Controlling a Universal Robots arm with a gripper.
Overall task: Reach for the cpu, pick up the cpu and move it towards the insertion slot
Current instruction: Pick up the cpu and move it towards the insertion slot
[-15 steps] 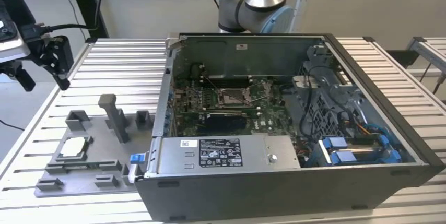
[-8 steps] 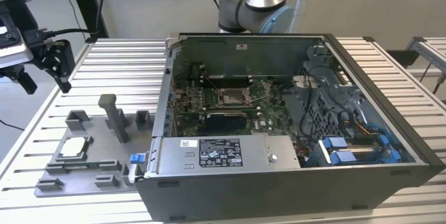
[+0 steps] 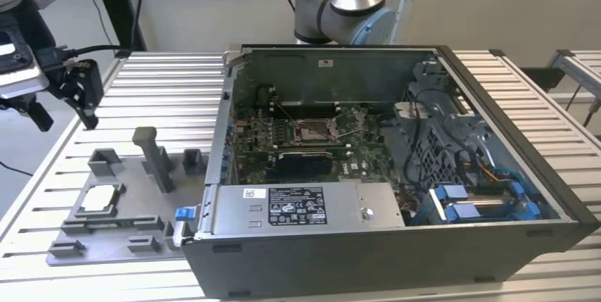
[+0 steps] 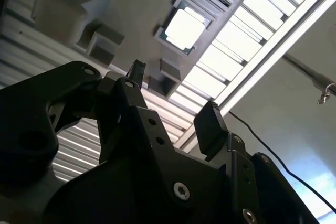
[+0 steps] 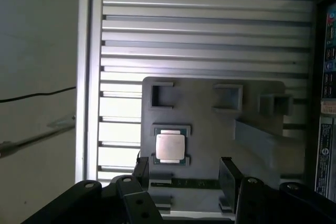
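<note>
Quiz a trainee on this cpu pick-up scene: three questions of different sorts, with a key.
1. True or false: the gripper holds the cpu.
2. Fill the gap: the insertion slot sits inside the computer ____.
3. Pick one: the cpu lies A) on the grey fixture plate; B) in the insertion slot; C) between the gripper's fingers.

Key
1. False: the gripper is open and empty.
2. case
3. A
</note>
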